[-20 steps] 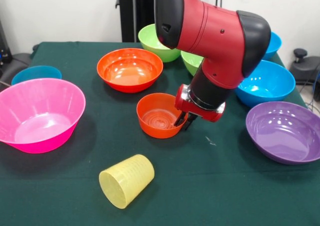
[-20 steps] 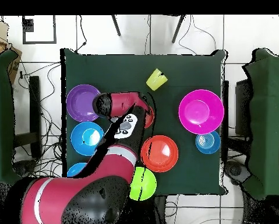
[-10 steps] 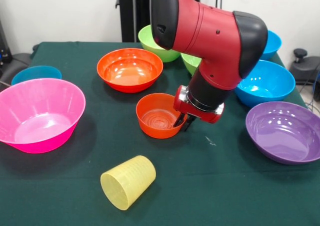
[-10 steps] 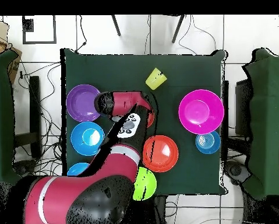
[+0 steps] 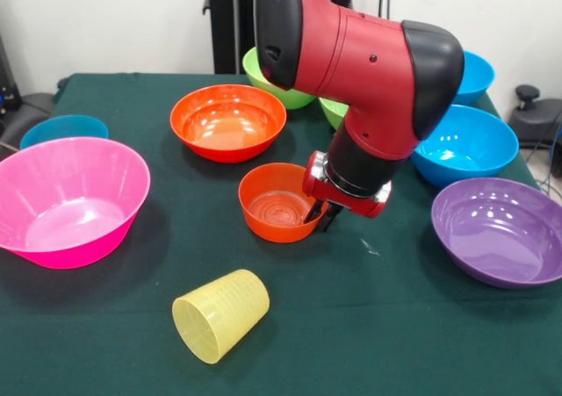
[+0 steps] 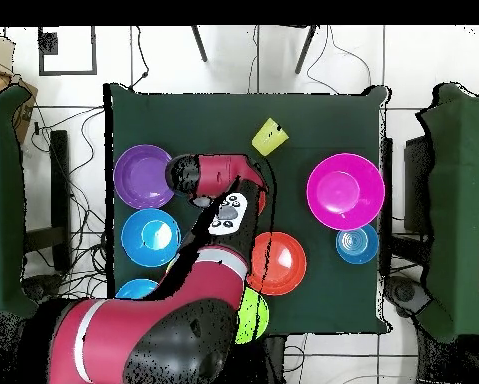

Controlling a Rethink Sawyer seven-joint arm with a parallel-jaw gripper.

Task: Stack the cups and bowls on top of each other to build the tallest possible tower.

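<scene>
My gripper is low over the middle of the table, its fingers straddling the right rim of the small orange bowl, one inside and one outside, shut on that rim. A pale-yellow cup lies on its side in front of the bowl, its mouth facing the camera; from overhead the cup lies beyond the arm. The big pink bowl sits at the left, the purple bowl at the right. No tower stands; every bowl rests singly. In the overhead view the arm hides the gripper.
A larger orange bowl sits behind the small one. Two lime green bowls stand farther back. Blue bowls sit at the right, the far right corner and the left. The green table carries them all.
The arm has shifted slightly left, and the small orange bowl has edged left with the gripper. The yellow cup has rocked a little in place.
</scene>
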